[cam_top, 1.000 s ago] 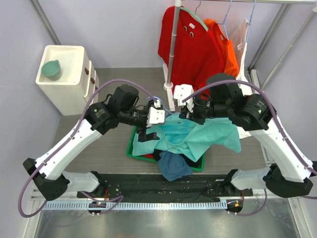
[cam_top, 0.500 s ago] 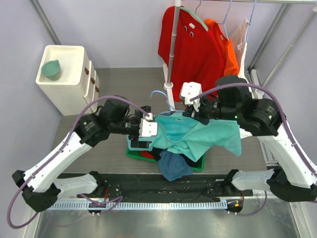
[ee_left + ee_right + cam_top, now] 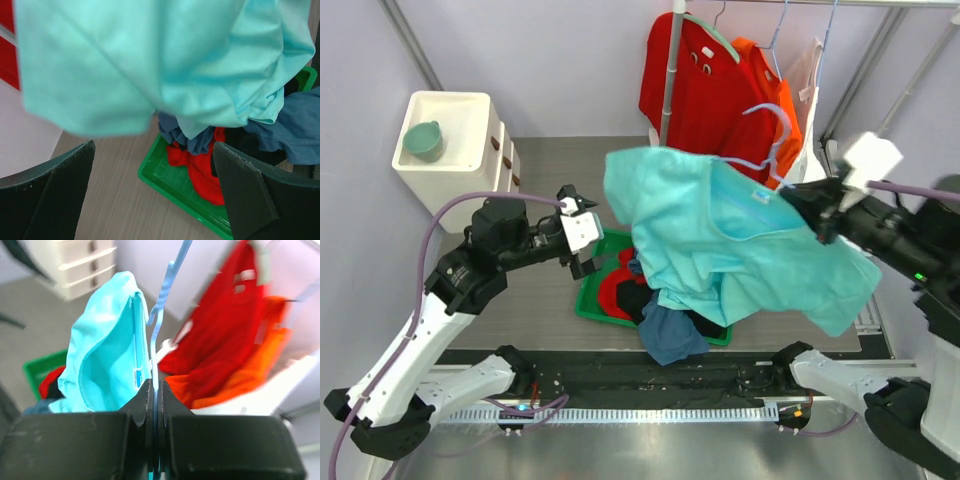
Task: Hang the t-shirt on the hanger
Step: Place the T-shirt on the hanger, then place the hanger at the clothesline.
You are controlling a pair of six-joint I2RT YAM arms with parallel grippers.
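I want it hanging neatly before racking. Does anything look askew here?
Yes: the t-shirt sits lopsided on the hanger held by the right gripper, one side riding high, the rest bunched and sagging toward the green bin rather than hanging straight.

Aqua t-shirt (image 3: pixel 720 250) hangs mid-air on pale-blue hanger (image 3: pixel 155 345).

Green tray (image 3: pixel 586 303) holds a slate-blue garment (image 3: pixel 670 337); red shirt (image 3: pixel 705 95) and orange shirt (image 3: pixel 786 122) hang behind; teal cup (image 3: pixel 422 140) tops white cabinet (image 3: pixel 455 185).

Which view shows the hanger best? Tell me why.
Top view: the hanger shows its hook and one arm entering the t-shirt neck. Right wrist shows one of its arms pinched in the right gripper; left wrist shows none.
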